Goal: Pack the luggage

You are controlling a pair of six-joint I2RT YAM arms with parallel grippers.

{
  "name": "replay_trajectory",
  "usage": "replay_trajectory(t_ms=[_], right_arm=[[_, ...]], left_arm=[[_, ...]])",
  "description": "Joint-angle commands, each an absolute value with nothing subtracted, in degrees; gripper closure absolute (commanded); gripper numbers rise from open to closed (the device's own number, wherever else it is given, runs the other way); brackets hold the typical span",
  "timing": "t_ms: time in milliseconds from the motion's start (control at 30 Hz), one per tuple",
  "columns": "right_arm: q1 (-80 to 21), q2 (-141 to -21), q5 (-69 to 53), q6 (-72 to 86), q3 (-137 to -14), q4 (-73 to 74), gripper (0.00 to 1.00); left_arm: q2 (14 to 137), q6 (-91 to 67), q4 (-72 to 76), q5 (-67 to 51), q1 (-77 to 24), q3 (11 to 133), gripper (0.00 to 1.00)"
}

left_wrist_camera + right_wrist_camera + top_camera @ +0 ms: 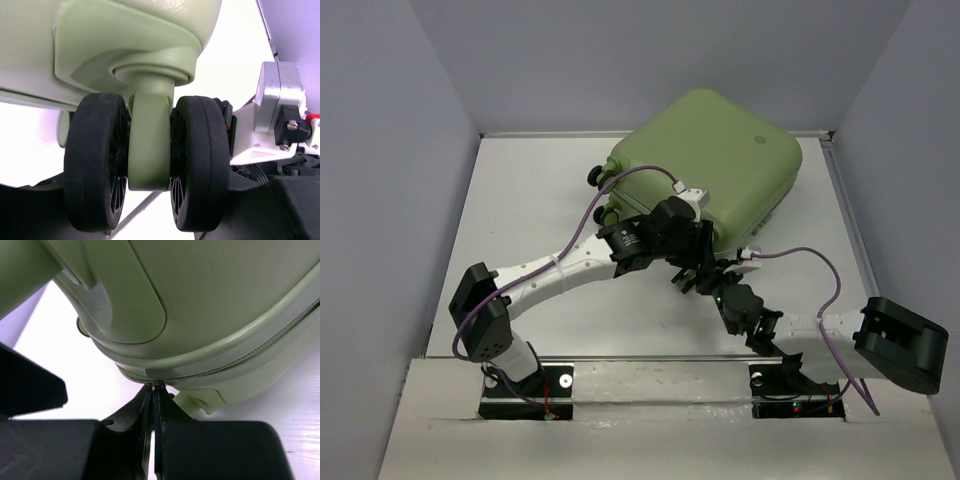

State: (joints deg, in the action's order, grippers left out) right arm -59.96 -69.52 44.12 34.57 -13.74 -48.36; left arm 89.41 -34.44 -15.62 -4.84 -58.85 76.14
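Observation:
The luggage is a closed light-green hard-shell suitcase lying flat at the back of the table. My left gripper is at its near edge. In the left wrist view, my left gripper has its jaws on both sides of a black double wheel on a green fork, pressed against the wheel's outer faces. My right gripper sits just beside it. In the right wrist view, my right gripper is shut on the thin zipper pull at the suitcase's seam.
Two more wheels stick out on the suitcase's left side. White table is enclosed by grey walls on the left, back and right. A purple cable loops over the right arm. The two wrists are close together.

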Motion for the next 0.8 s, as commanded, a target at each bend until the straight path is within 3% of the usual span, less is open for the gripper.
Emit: replay_trajectory(t_ms=[0, 233, 333, 400, 533, 767], right_arm=[[-66.18, -64.71, 26.54, 31.29, -11.18, -69.19, 0.93], [-66.18, -33.72, 27.86, 36.99, -8.7, -25.98, 0.93], [-66.18, -25.61, 28.3, 38.31, -9.93, -11.92, 0.93], [-66.18, -24.0, 28.3, 39.28, -9.23, -10.2, 0.93], [-66.18, -31.52, 25.15, 38.86, -8.43, -21.38, 0.93], [-68.2, -61.76, 20.31, 28.57, -23.18, -41.38, 0.93]], left_arm=[[84.83, -33.68, 16.8, -7.32, -67.06, 79.9, 0.94], [80.86, -31.38, 12.92, -3.43, -63.72, 79.63, 0.94], [82.52, -32.07, 12.92, -4.21, -62.59, 79.98, 0.94], [83.32, -32.95, 14.4, -5.44, -62.4, 79.89, 0.94], [86.48, -34.71, 15.73, -7.38, -62.4, 82.26, 0.94], [90.62, -36.91, 18.54, -9.58, -62.66, 85.79, 0.94]])
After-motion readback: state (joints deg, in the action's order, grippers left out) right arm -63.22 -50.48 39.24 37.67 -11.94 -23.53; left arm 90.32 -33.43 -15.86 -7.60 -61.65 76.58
